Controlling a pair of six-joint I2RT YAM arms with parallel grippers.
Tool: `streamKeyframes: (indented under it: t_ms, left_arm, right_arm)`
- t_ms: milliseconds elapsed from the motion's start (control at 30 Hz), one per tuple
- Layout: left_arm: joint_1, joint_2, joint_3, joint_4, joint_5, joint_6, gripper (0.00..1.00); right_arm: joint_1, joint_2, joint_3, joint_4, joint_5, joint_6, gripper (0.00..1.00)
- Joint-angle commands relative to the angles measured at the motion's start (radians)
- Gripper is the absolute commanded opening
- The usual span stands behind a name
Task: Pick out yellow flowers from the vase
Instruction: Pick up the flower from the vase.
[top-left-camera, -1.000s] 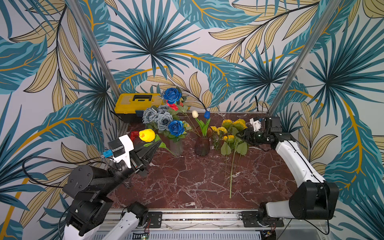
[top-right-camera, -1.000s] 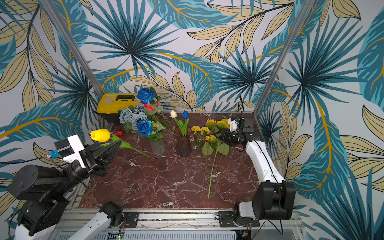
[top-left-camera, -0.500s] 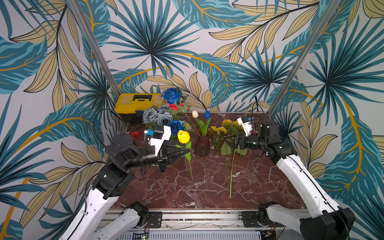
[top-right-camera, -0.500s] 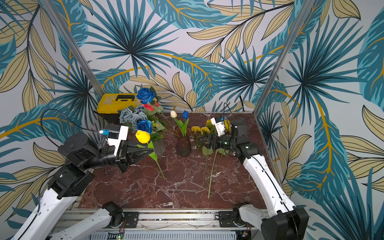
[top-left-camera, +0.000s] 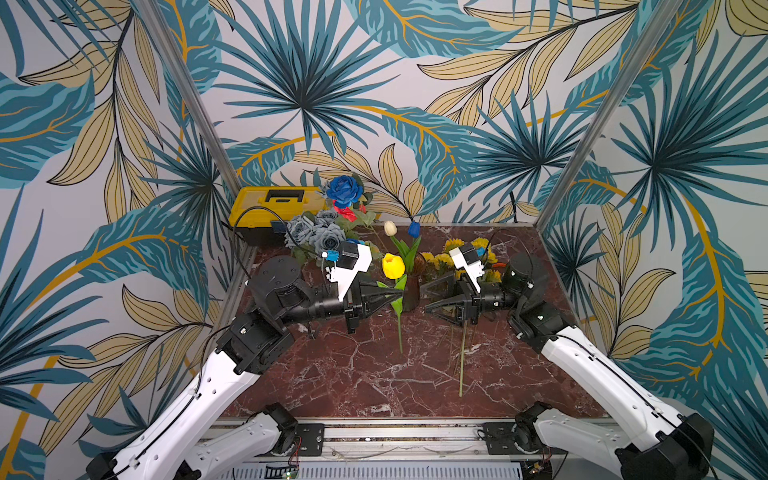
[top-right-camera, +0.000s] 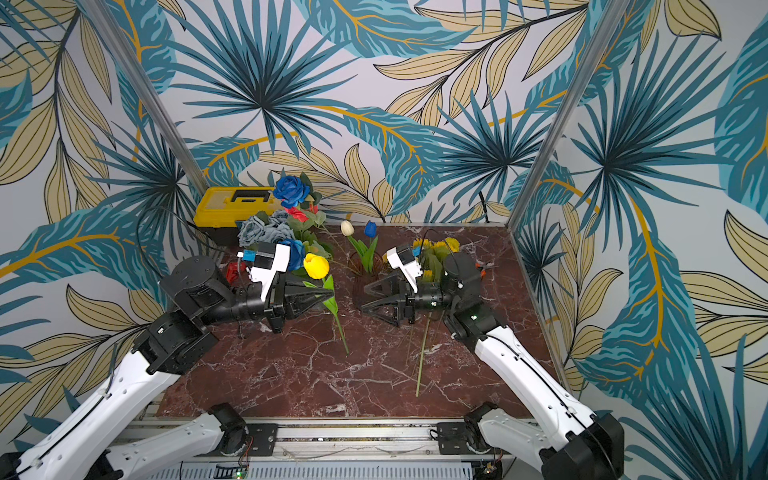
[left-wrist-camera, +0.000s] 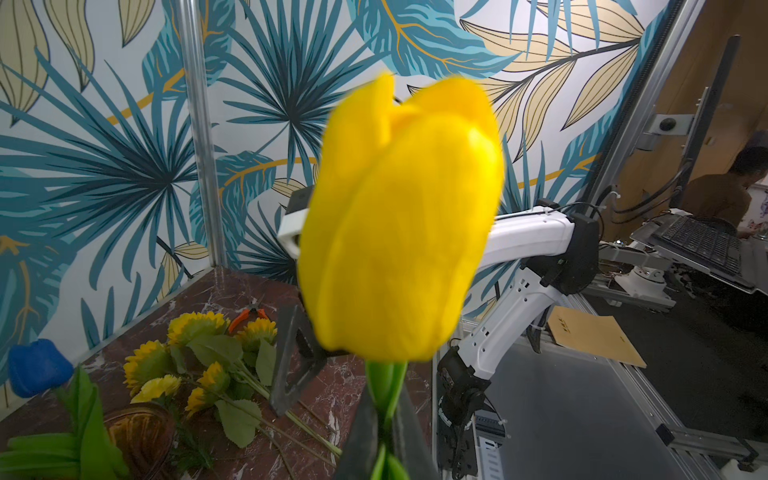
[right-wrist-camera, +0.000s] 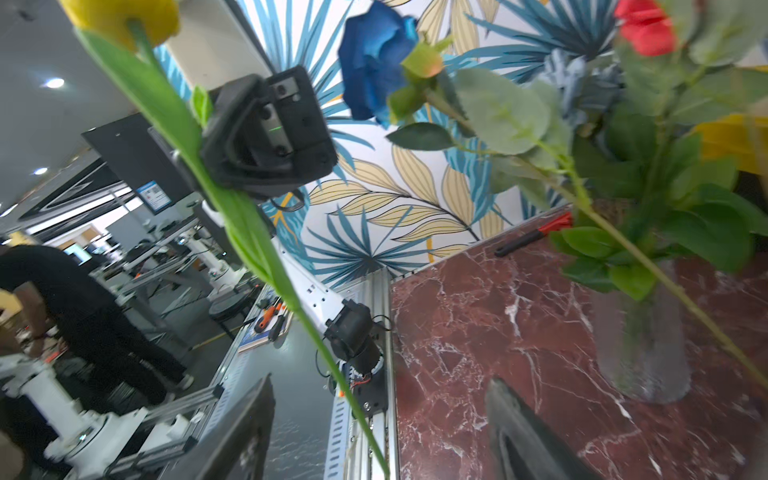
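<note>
overhead, in both top views, the left gripper (top-left-camera: 400, 293) has its jaws pressed onto the green stem of one yellow tulip (top-left-camera: 393, 266), held upright above the marble table (top-left-camera: 353, 382), just beside the brown vase (top-left-camera: 412, 297). the right gripper (top-left-camera: 426, 298) faces it from the vase's other side, jaws spread and holding nothing. only the left wrist view shows the pile of yellow flowers (left-wrist-camera: 195, 365) plainly: at least six heads lying on the table, with orange-handled cutters (left-wrist-camera: 249, 313) behind them. only the right wrist view brings the clear vase (right-wrist-camera: 640, 345) close, with one blue rose (right-wrist-camera: 374, 62) and one red bloom (right-wrist-camera: 644, 25). counted: two vases, one white tulip (top-left-camera: 390, 227) and one blue tulip (top-left-camera: 414, 228) in the brown one, and one yellow toolbox (top-left-camera: 274, 203).
</note>
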Motion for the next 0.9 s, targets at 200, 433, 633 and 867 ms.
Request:
streamKeyframes:
  t_ms: [200,433,633,867]
  left_arm:
    - [-0.006,0.000,0.005,0.060,-0.083,0.001,0.09]
    - [-0.005,0.005,0.008,0.061,-0.091,0.006,0.09]
    - [-0.006,0.010,0.006,0.060,-0.101,0.012,0.10]
    - [-0.006,0.005,0.004,0.060,-0.110,0.014,0.12]
  right_arm:
    - [0.125,0.091,0.076,0.126,-0.035,0.051,0.72]
    - [0.169,0.157,0.141,0.121,-0.052,0.058,0.58]
    - [0.183,0.173,0.167,0.117,-0.056,0.067,0.39]
    - [0.186,0.173,0.170,0.112,-0.050,0.079,0.09]
